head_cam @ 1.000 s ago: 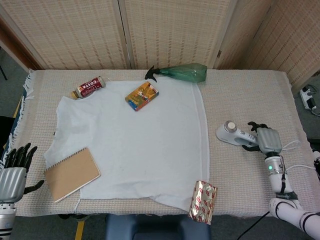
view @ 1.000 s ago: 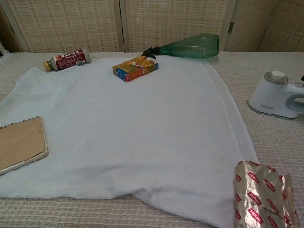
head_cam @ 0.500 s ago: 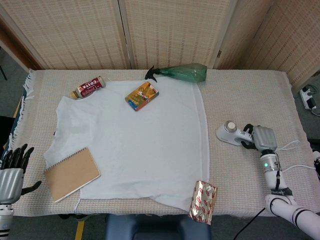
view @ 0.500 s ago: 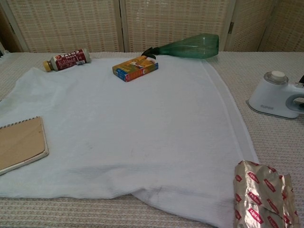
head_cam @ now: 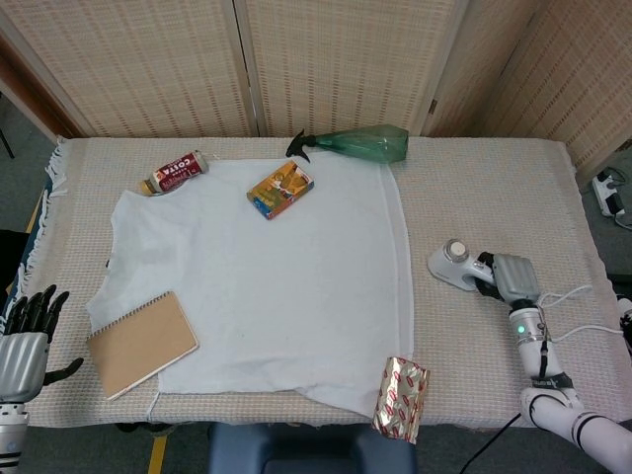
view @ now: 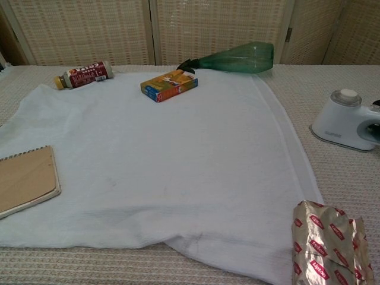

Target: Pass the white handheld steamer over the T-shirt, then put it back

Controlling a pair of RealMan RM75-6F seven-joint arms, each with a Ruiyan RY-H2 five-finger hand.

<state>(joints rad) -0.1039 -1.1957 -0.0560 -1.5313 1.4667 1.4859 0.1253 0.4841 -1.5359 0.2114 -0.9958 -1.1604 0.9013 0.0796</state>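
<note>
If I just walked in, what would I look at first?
Probably the big white T-shirt spread flat across the middle of the table. Next, the robot's right hand at the handle of the white steamer, right of the shirt. A green spray bottle lies along the shirt's far edge.

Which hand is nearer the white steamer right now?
Right. The right hand is at the handle end of the white handheld steamer, fingers around it. The left hand is over the table's near left corner, across the T-shirt.
</note>
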